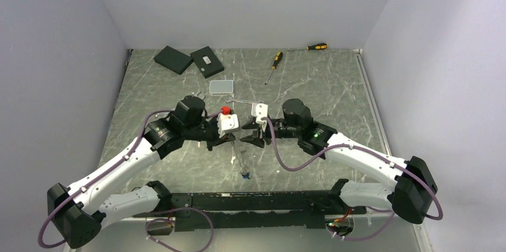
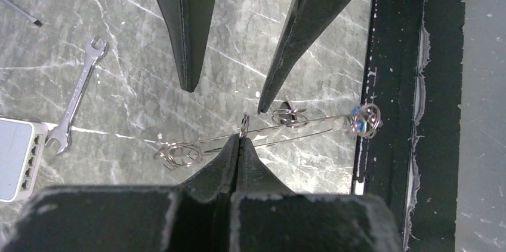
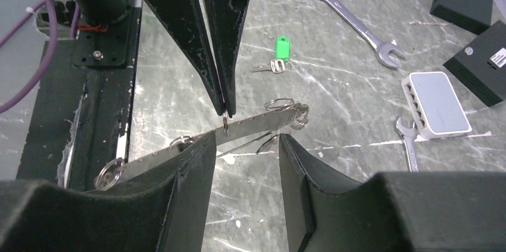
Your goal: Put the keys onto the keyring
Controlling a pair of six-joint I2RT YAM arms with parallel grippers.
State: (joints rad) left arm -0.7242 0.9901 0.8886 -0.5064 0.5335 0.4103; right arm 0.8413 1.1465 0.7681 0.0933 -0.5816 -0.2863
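The keyring (image 2: 310, 122) is a long, thin silvery loop seen nearly edge-on, with several small split rings along it. A blue-tagged key (image 2: 356, 113) hangs at its end by the base rail, and also shows in the top view (image 1: 244, 174). My left gripper (image 2: 240, 140) is shut on a small ring (image 2: 244, 123) that sits on the loop. My right gripper (image 3: 246, 138) is open, its fingertips just short of the loop (image 3: 262, 122). A green-tagged key (image 3: 280, 48) lies apart on the table. A small black tag shows by the middle split ring.
A wrench (image 3: 352, 22) and a second one (image 2: 77, 100) lie near a white network switch (image 3: 435, 105). Two black boxes (image 1: 173, 59) and two screwdrivers (image 1: 274, 60) lie at the back. The black base rail (image 2: 394, 85) runs along the near edge.
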